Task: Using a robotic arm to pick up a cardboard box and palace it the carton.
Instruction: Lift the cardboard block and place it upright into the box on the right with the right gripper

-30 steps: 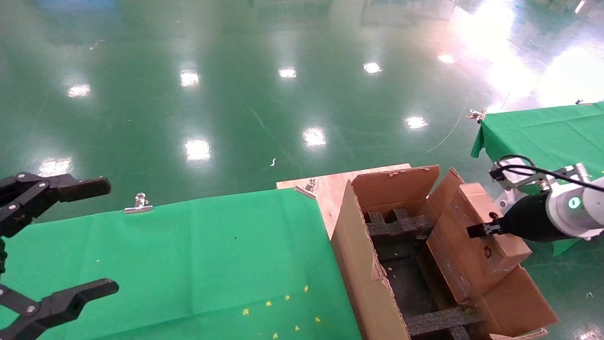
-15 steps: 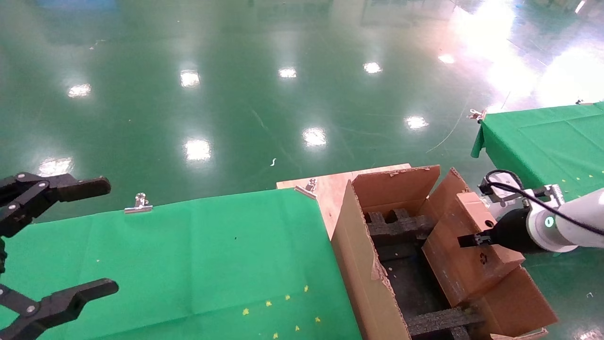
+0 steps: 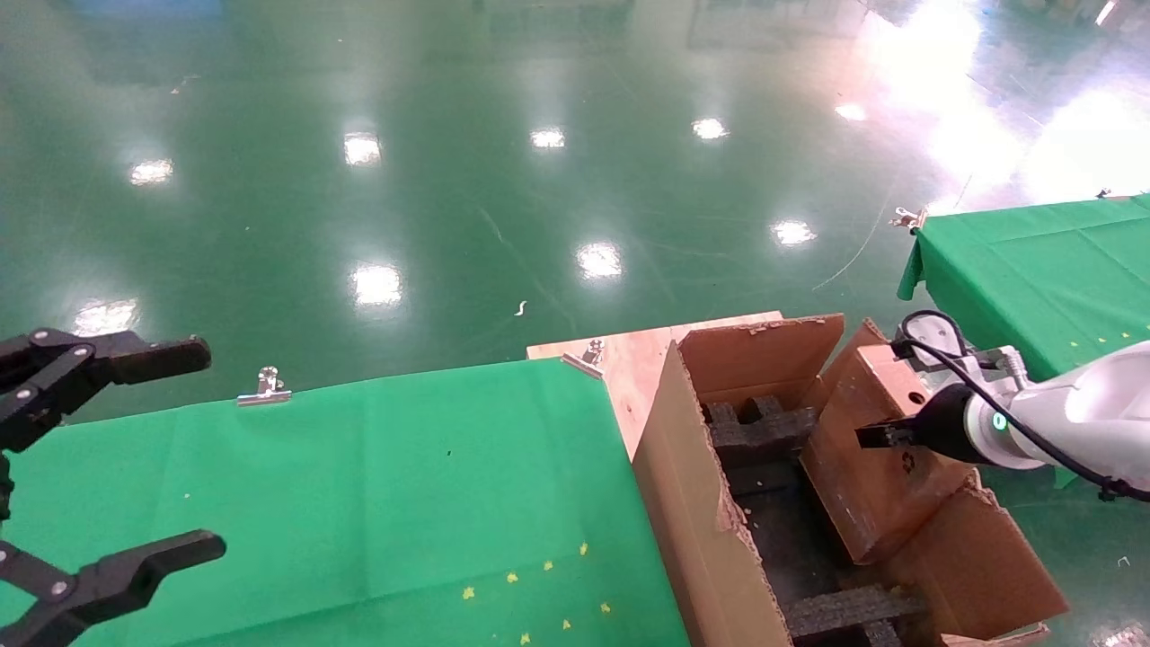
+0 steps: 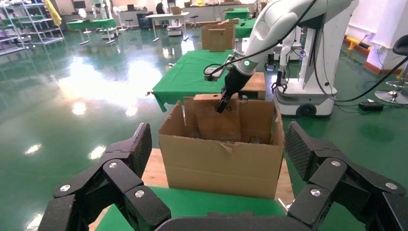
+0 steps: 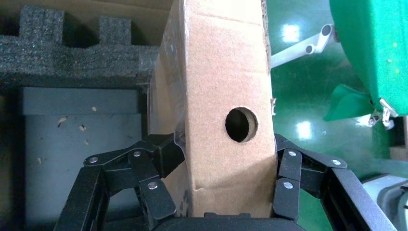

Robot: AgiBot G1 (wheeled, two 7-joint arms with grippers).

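Head view: the cardboard box (image 3: 885,467) is held tilted in the open carton (image 3: 710,539), against its right side, clamped by the right gripper (image 3: 876,436). Black foam blocks (image 3: 759,431) are seen inside the carton.

Left wrist view: the left gripper (image 4: 216,168) is parked with fingers spread wide.

Right wrist view: a round hole (image 5: 241,124) is noted in the box's narrow brown face.
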